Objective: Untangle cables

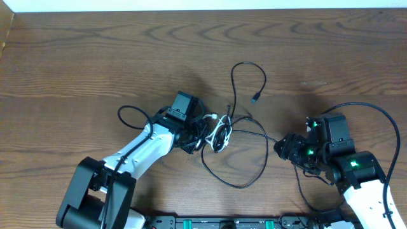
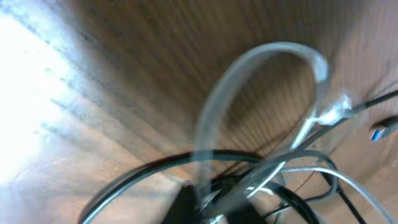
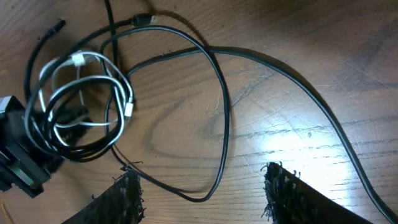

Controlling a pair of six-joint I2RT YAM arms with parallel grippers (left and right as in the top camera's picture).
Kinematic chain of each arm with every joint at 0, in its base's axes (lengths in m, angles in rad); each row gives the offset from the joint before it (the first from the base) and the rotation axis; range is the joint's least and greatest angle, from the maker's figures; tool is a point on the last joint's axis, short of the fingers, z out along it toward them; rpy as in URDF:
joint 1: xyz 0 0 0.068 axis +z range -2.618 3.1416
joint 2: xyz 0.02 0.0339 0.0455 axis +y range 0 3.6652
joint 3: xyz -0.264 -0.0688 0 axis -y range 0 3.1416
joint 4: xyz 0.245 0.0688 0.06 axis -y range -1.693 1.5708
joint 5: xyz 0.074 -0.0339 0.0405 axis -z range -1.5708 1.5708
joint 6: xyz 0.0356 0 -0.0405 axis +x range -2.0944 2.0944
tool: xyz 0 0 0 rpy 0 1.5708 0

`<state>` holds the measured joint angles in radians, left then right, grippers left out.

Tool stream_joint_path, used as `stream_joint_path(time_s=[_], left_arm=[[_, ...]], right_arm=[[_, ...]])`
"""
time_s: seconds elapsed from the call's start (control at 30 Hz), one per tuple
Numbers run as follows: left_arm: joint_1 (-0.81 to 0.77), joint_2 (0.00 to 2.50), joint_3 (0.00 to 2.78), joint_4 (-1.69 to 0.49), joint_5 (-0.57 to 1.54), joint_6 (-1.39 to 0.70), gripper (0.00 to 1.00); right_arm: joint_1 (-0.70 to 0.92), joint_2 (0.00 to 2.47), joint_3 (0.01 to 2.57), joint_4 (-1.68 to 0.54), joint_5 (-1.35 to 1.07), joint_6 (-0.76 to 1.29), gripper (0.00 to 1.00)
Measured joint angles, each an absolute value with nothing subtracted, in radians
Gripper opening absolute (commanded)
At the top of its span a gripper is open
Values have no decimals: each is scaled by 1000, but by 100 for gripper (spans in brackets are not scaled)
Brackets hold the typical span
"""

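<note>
The cables lie tangled mid-table: a coiled white cable (image 1: pixel 220 132) wound up with thin black cables (image 1: pixel 205 127). One black strand arcs away to a small plug (image 1: pixel 255 98). Another forms a wide loop (image 1: pixel 264 159) toward the right arm. My left gripper (image 1: pixel 196 141) is pressed into the left side of the knot, shut on the cable bundle. Its wrist view is blurred, with the white cable (image 2: pixel 273 50) looping close above the gripper (image 2: pixel 214 208). My right gripper (image 1: pixel 280 147) is open just right of the wide loop. In its wrist view the gripper (image 3: pixel 202 177) straddles the black loop's (image 3: pixel 224 124) lower bend without touching it.
A thick black robot cord (image 1: pixel 381 117) curves over the right arm. The wooden table (image 1: pixel 95 57) ends at a pale strip along the far side. A black base rail (image 1: pixel 222 222) runs along the near edge. The left arm's gripper body (image 3: pixel 18 155) shows beside the knot.
</note>
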<state>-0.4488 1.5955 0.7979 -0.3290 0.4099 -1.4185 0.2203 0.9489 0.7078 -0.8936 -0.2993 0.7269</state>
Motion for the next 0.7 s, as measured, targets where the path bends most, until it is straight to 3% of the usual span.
stream_joint_path(time_s=[0.4, 0.5, 0.7], left_arm=[[-458, 1413, 797, -154, 421, -1069, 8], [-488, 1349, 797, -73, 421, -1021, 8], [-525, 1306, 797, 12, 424, -998, 8]], right_arm=[[237, 949, 708, -787, -422, 727, 60], [276, 949, 708, -780, -440, 752, 55], [332, 966, 708, -744, -449, 826, 54]])
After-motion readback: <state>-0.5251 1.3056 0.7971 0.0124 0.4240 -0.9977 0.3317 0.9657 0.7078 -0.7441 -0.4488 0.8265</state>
